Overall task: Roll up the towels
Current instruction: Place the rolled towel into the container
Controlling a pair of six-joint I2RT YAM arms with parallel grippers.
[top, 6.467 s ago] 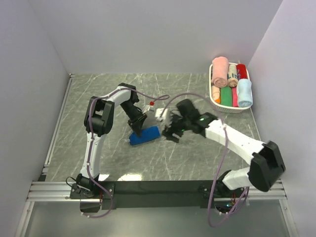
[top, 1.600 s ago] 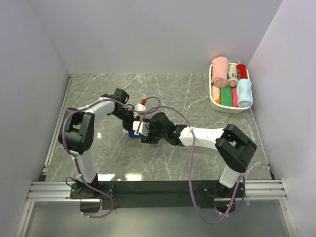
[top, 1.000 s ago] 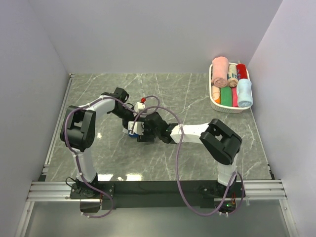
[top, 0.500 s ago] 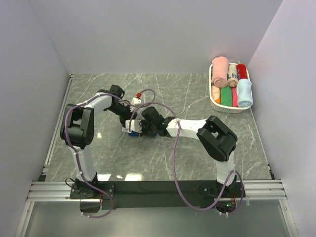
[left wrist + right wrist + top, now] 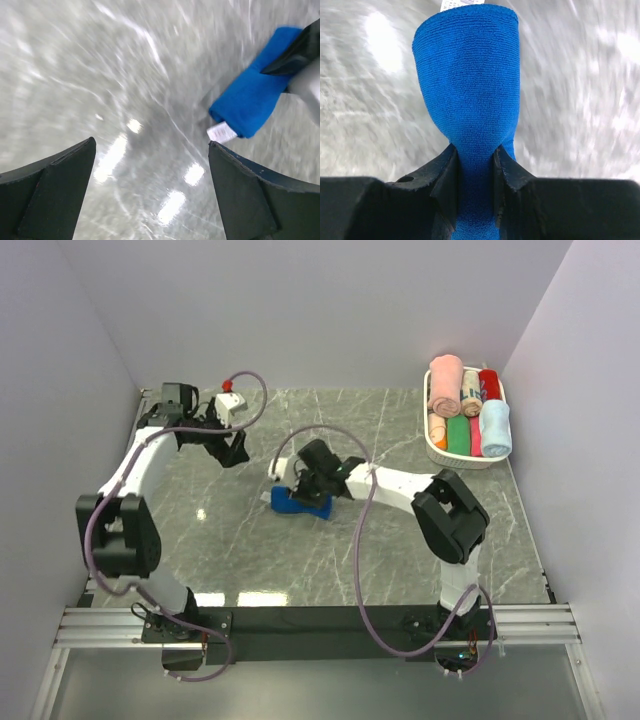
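The right gripper (image 5: 475, 162) pinches the middle of the rolled dark blue towel (image 5: 467, 75), near the middle of the grey table (image 5: 260, 560); the left gripper (image 5: 152, 145) is spread wide, well apart from it; the pale blue towel (image 5: 495, 428) lies rolled in the white basket (image 5: 462, 461)

Royal blue towel (image 5: 467, 75): terry cloth, fine looped pile, matt. White label (image 5: 221, 133) at one end, smooth; paper or fabric unclear. Table (image 5: 400, 560): grey marble-patterned top, smooth and glossy, with bright glare patches on it. Fingers of left gripper (image 5: 151, 142) and right gripper (image 5: 474, 155) are black plastic, matt, faintly grainy. Basket (image 5: 455, 462): white plastic, smooth. Pale blue towel (image 5: 494, 428) inside is soft, matt cloth.
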